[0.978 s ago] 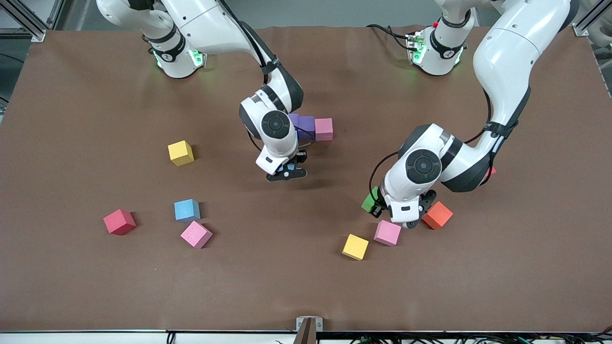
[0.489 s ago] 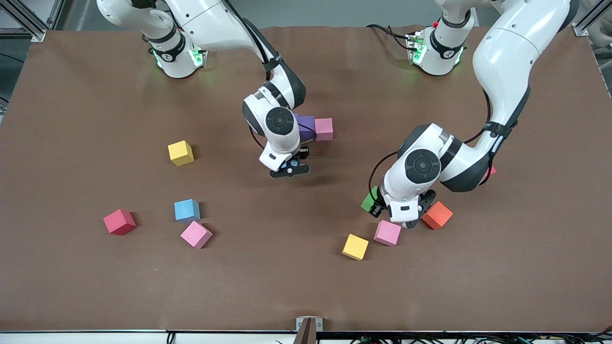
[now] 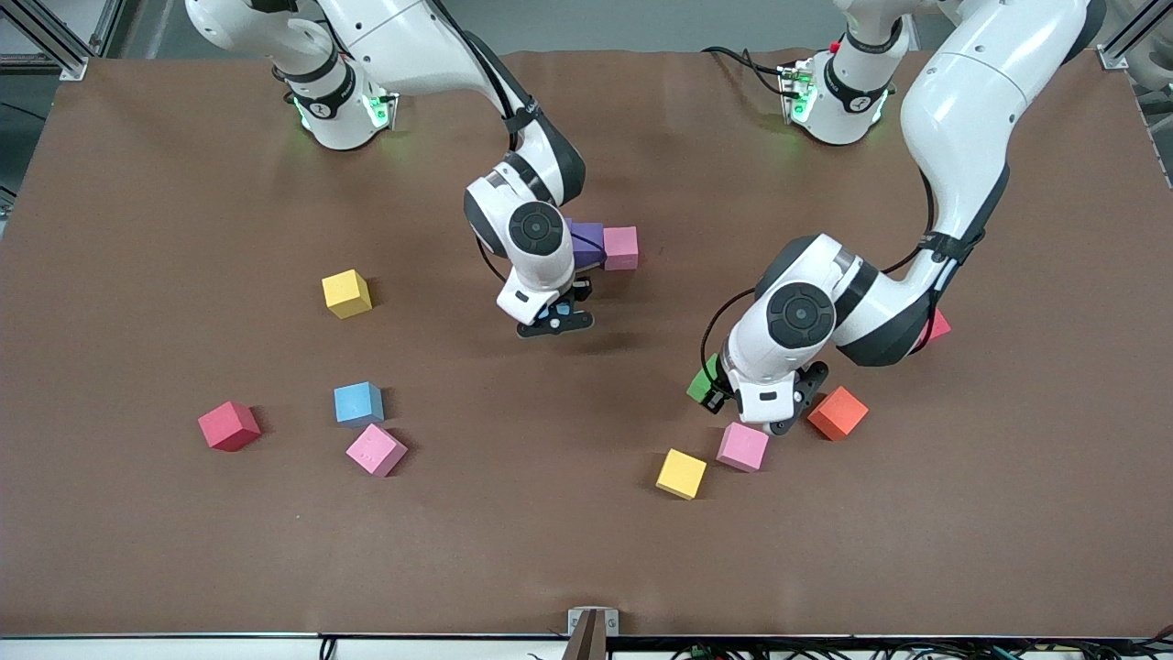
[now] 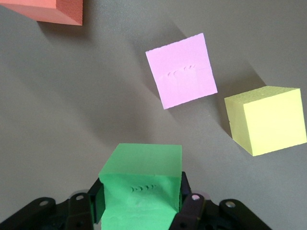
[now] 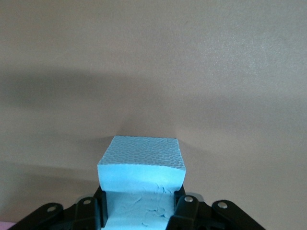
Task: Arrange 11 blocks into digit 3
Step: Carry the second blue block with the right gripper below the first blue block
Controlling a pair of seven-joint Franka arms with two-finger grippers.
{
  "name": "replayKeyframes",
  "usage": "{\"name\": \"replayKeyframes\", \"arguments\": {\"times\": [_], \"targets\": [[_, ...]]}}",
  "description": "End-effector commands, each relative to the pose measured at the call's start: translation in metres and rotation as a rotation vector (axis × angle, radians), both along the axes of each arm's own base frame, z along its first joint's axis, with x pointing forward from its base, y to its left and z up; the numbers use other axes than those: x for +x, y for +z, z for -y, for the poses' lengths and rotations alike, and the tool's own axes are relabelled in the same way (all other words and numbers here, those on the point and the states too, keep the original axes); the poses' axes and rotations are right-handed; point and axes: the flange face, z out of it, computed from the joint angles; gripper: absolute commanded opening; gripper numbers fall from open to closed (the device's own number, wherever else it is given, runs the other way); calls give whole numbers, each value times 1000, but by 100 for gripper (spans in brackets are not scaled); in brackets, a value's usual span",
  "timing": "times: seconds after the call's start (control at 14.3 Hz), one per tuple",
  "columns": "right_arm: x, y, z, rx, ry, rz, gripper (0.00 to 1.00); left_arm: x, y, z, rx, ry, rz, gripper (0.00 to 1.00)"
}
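Since a second ago the right gripper (image 3: 555, 323) has drawn in toward the purple block (image 3: 586, 241), and the left gripper (image 3: 733, 396) has stayed well off the table (image 3: 137, 513) with its load. The digit so far is a short row: the purple block with a pink block (image 3: 620, 247) touching it on the left arm's side; anything more under the right arm is hidden. The right gripper hangs just nearer the camera than that purple block, clenched on a light blue block (image 5: 142, 167). The left gripper grasps a green block (image 4: 142, 177), well away from the purple block toward the left arm's end and nearer the camera. Below it lie a second pink block (image 3: 742, 446), an orange block (image 3: 838, 412) and a yellow block (image 3: 681, 474). A pinkish-red block (image 3: 937, 325) peeks out from under the left arm. Toward the right arm's end and nearer the camera than the purple block sit another yellow block (image 3: 346, 293), a blue block (image 3: 358, 403), a third pink block (image 3: 376, 450) and a red block (image 3: 229, 426).
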Motion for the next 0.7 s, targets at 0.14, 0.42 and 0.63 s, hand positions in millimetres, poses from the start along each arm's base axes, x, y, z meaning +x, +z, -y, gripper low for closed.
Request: {"name": "replayKeyframes", "arguments": {"times": [0.14,0.42,0.63], "targets": [[-25,-20,8,-32,4,-56,26,-14,0,17,22,-11,-8,18],[-23,-16,6,-28,-7,-50,81,-21,-9,21,30,-26,-26,18],[-2,10,1,-8,-15,-42,100,-28,-18,36,19,55,-42,18]]}}
